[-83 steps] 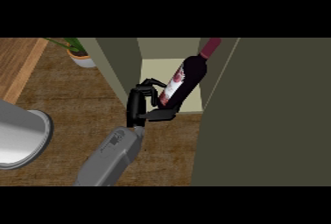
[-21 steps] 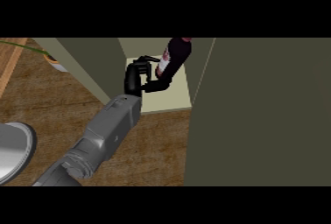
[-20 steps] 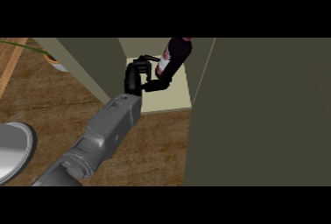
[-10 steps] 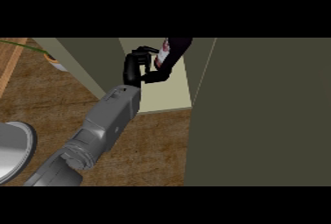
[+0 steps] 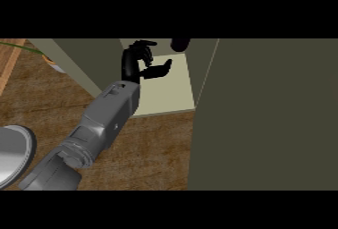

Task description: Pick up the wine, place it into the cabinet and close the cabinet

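Black left hand (image 5: 140, 62), fingers spread and holding nothing, well inside the cabinet opening. Broad olive-green cabinet door (image 5: 264, 116) standing open along the right, above the brown wooden floor (image 5: 158, 147). Pale cabinet shelf (image 5: 173, 96) beneath the hand. Dark wine bottle (image 5: 179, 44) at the shelf's far edge, just beside the fingertips, mostly cut off from view. Placing apparently done; next, drawing the hand clear, then swinging the door shut without clipping the bottle.

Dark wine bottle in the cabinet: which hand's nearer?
Left. The left hand sits open just left of the dark wine bottle, not touching; right hand is out of view.
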`<state>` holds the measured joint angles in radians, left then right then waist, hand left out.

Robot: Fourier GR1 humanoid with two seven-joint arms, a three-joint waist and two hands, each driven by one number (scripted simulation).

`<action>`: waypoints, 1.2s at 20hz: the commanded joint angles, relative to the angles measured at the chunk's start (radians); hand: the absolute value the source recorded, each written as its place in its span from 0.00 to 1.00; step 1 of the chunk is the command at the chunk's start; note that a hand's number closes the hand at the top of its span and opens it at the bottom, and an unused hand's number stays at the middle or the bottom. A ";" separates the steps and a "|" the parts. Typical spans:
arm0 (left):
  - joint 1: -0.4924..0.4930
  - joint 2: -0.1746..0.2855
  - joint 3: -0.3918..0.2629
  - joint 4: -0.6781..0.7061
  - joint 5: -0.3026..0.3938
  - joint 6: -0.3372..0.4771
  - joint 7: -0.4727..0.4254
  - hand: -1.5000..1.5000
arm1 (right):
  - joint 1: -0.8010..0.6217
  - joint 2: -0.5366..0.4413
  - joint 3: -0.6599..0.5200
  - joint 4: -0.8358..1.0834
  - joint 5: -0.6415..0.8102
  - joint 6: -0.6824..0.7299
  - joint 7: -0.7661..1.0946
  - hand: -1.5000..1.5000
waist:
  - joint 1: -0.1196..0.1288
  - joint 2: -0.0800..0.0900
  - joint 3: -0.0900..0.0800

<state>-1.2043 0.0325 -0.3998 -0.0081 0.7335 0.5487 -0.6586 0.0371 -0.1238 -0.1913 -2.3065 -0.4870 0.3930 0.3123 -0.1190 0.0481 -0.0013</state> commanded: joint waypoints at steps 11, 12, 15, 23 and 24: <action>0.018 0.028 -0.034 0.008 -0.049 0.051 0.099 0.00 | -0.005 -0.012 -0.004 -0.020 -0.019 -0.006 0.019 0.00 | -0.005 0.003 -0.001; 0.010 0.038 -0.041 0.008 -0.058 0.050 0.113 0.00 | 0.012 0.007 0.011 -0.027 0.004 -0.002 0.003 0.00 | -0.002 0.000 -0.001; 0.035 0.032 -0.031 0.008 -0.049 0.084 0.063 0.00 | 0.004 -0.009 -0.002 -0.009 -0.014 0.011 0.003 0.00 | -0.006 0.005 -0.001; 0.009 0.020 -0.010 -0.018 -0.038 0.033 0.018 0.00 | 0.003 0.012 0.021 -0.001 0.002 -0.004 0.005 0.00 | 0.004 0.001 -0.002; 0.046 0.033 -0.008 -0.018 -0.038 0.014 -0.019 0.00 | 0.035 0.009 0.014 -0.031 -0.008 0.015 -0.003 0.00 | 0.002 -0.003 -0.001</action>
<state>-1.1759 0.0577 -0.4154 -0.0193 0.6930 0.5869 -0.6355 0.0476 -0.1224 -0.1840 -2.3163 -0.4934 0.4008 0.3121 -0.1174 0.0482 -0.0025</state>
